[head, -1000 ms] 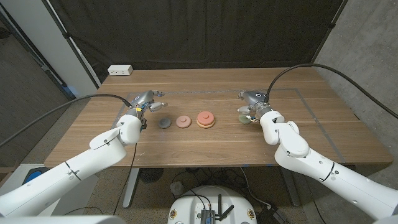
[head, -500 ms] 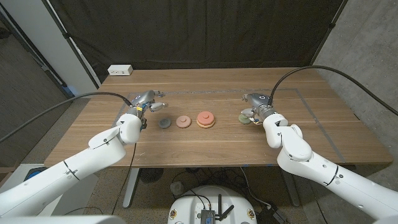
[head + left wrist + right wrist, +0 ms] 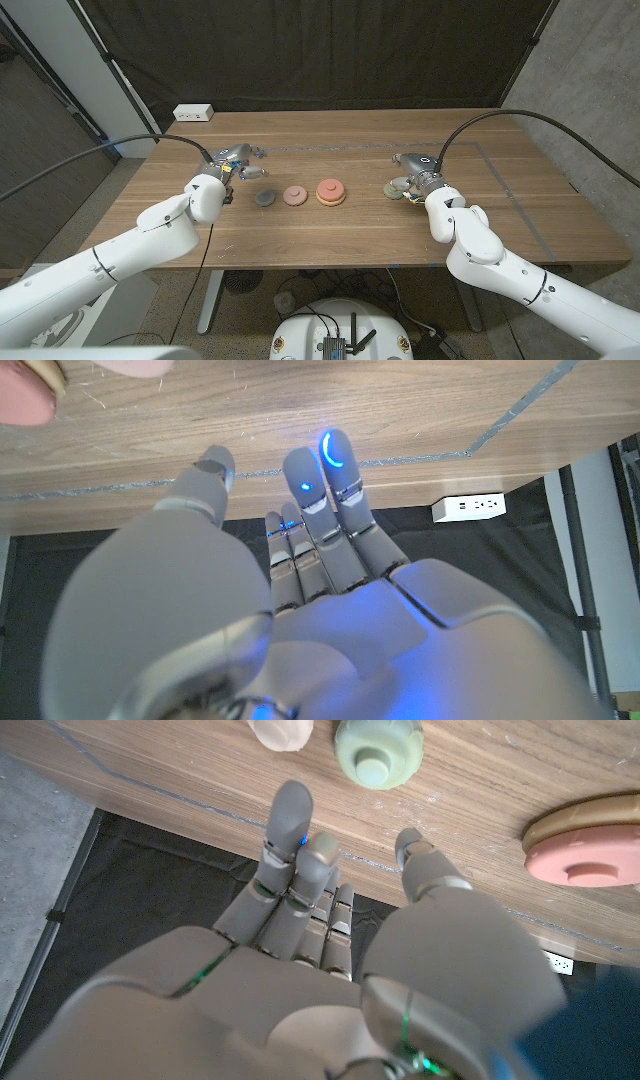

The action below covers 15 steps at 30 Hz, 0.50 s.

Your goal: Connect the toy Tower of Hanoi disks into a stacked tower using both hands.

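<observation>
Your two arms are glossy white rounded shells with thin dark seams at the joints, and a black cable arcs from each wrist off toward nine and three o'clock. Your left hand (image 3: 330, 610) is smooth grey with blue lights glowing on its fingertips (image 3: 333, 452). Your right hand (image 3: 300, 970) is the same grey, with small green glints in its seams.

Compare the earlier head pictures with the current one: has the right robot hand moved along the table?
Yes, slightly. The right robot hand has drifted toward the table's right end, away from the large pink disk, which lies unmoved.
</observation>
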{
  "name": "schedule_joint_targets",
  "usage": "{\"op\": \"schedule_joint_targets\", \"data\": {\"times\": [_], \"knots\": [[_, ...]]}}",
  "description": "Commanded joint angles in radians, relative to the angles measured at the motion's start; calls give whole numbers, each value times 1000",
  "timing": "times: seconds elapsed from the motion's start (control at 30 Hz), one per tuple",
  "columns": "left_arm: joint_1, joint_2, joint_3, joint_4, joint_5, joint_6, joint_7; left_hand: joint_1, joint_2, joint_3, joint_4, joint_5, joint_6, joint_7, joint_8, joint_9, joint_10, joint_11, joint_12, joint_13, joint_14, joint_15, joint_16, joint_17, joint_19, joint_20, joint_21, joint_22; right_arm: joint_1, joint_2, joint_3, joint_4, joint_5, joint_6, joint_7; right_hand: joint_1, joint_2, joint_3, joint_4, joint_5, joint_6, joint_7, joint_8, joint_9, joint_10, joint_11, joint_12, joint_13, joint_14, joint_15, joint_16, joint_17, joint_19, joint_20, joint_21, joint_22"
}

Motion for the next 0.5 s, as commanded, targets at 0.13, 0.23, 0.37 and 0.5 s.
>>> {"op": "schedule_joint_targets", "data": {"times": [0.13,0.23,0.37,0.5], "knots": [[-97,79,51,-9,24,-52,-202,3,-9,-10,15,2,-15,9,0,4,-20,11,-1,7,7,-74,6,-7,-1,-138,8,0,11,0,-24,-7,1,-38,-9,-2,-2,3,4,6,0,2,-3,0,5,5,-4,4,3,-15,1,6,-6,-40,2,2],[-121,88,72,-11,58,-61,-244,-6,-10,-16,22,0,-22,12,-2,4,-31,15,-4,9,10,-74,9,-8,-4,-137,6,-2,15,1,-28,-7,2,-42,-9,-3,-2,3,4,6,1,2,-3,-1,8,4,-4,5,2,-15,0,6,-7,-40,2,2],[-146,98,95,-4,104,-85,-294,-17,-17,-25,25,-3,-27,9,-2,3,-41,16,-6,10,5,-74,6,-15,-8,-136,4,-4,22,4,-36,-4,1,-50,-5,-4,-1,3,5,6,2,2,-3,-1,8,3,-4,5,1,-15,-1,5,-7,-40,2,2],[-154,105,94,15,125,-141,-317,-26,-20,-31,29,-5,-30,7,-2,3,-43,13,-5,11,4,-74,7,-17,-9,-136,3,-6,29,5,-43,0,2,-53,1,-6,-1,3,5,7,2,2,-4,-2,9,4,-4,6,1,-15,-1,6,-7,-40,2,3]]}}
